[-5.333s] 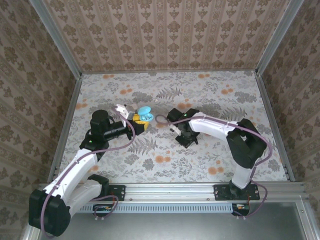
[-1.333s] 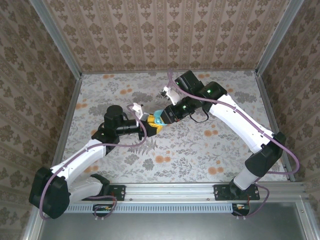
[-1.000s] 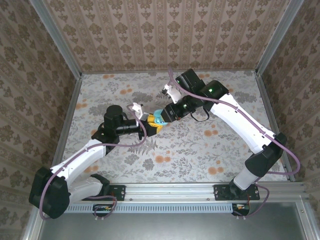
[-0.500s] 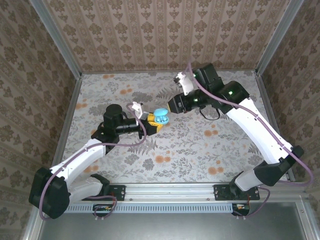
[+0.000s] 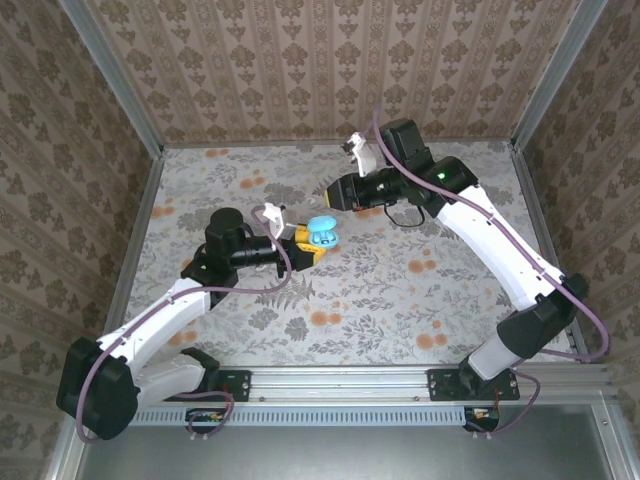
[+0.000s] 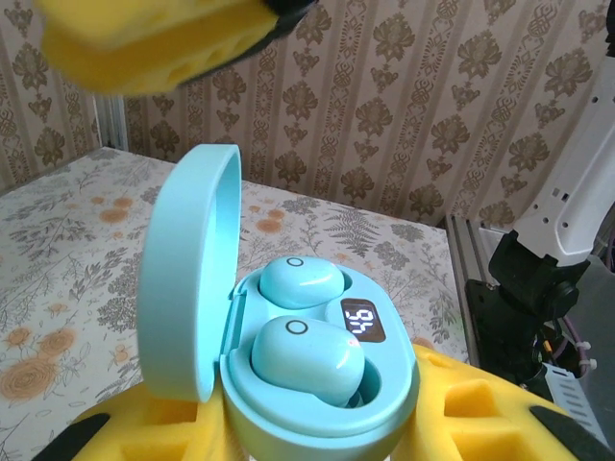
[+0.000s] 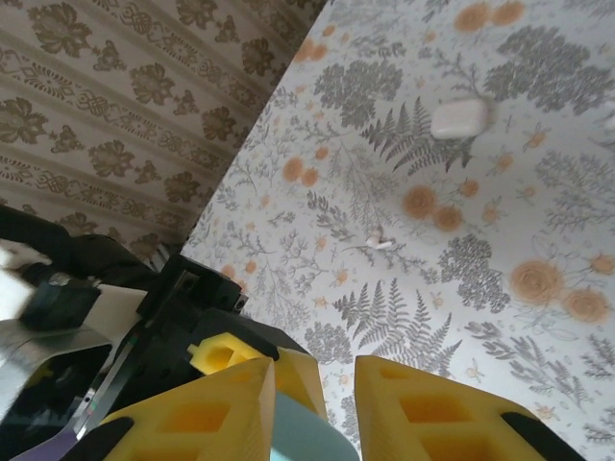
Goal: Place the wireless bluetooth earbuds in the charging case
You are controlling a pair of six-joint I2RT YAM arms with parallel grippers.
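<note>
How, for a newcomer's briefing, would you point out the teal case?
Start at the yellow-padded left gripper, near the table's middle. The teal case sits clamped in it, lid open. Unlike the white case lying on the table, it holds two teal buds.

The charging case (image 6: 317, 423) display (image 6: 358, 321) reads "46".

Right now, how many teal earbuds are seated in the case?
2. The far earbud, beside the display, and the near earbud both sit in the open teal case; none looks hidden.
</note>
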